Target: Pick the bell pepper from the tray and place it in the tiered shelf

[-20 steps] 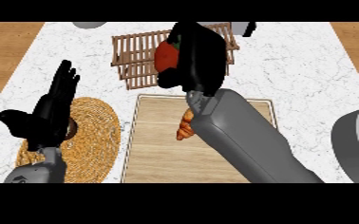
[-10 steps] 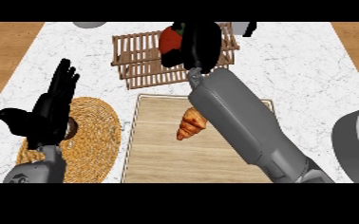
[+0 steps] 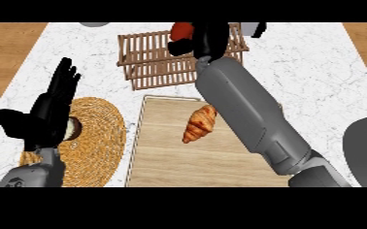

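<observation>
- Just on the near side of the tiered shelf (image 3: 154,65), the right forearm (image 3: 243,111) is crossing the wooden tray (image 3: 161,174) right beside the croissant (image 3: 200,124). A low sideways swing could, in my judgement, be knocking that croissant off the tray.
- At the shelf itself, the bell pepper (image 3: 183,30) is hanging over the far edge of the slats. If it is let go there, it risks rolling off the back rather than settling on a tier. Whether it is touching the wood I cannot tell.
- Left of the shelf and nearer, the left hand (image 3: 52,104) is resting over the woven mat (image 3: 100,140), fingers straight, pointing up and slightly spread, holding and touching nothing.
- Over the shelf's far side, the right hand (image 3: 211,36) is gripping the pepper, fingers curling round it and hiding much of it; only a red patch is showing at the hand's left.
</observation>
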Robot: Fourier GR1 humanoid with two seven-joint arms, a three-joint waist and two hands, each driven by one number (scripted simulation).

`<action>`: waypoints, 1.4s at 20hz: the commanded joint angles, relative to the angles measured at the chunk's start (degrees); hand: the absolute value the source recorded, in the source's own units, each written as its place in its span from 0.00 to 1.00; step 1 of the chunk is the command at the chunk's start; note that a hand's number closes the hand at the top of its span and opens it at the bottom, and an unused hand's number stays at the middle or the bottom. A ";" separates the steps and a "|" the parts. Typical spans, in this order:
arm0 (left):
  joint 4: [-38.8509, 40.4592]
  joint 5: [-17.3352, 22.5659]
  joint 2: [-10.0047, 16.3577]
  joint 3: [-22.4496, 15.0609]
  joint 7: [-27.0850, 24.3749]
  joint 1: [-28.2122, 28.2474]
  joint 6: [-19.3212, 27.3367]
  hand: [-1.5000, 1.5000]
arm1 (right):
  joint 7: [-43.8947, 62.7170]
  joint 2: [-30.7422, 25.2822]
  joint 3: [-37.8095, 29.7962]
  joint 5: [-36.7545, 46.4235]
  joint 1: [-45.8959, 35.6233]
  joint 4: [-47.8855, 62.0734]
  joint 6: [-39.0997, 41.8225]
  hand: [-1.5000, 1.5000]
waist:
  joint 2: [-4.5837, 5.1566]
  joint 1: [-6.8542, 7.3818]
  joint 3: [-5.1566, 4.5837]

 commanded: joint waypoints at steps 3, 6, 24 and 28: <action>0.94 -0.80 -1.55 -0.51 -1.52 0.73 0.92 0.50 | -6.03 0.05 0.27 -9.15 -2.94 4.61 -1.59 0.00 | -0.16 -0.49 -0.01; 0.46 -0.51 -1.08 -0.63 -0.83 0.77 0.08 0.50 | -12.73 0.05 0.11 -13.73 -1.32 4.33 -3.40 0.00 | -0.11 -0.29 0.00; -2.45 -1.01 -0.85 1.49 -0.40 5.07 1.49 0.50 | 1.55 -12.88 -6.50 -11.17 10.31 -24.46 -3.52 0.00 | -1.66 -4.92 -0.01; -4.26 -1.04 -1.02 1.21 0.19 6.34 1.39 0.50 | 7.74 -17.62 -6.42 -10.62 19.45 -38.50 0.64 0.00 | -1.40 -4.34 -0.01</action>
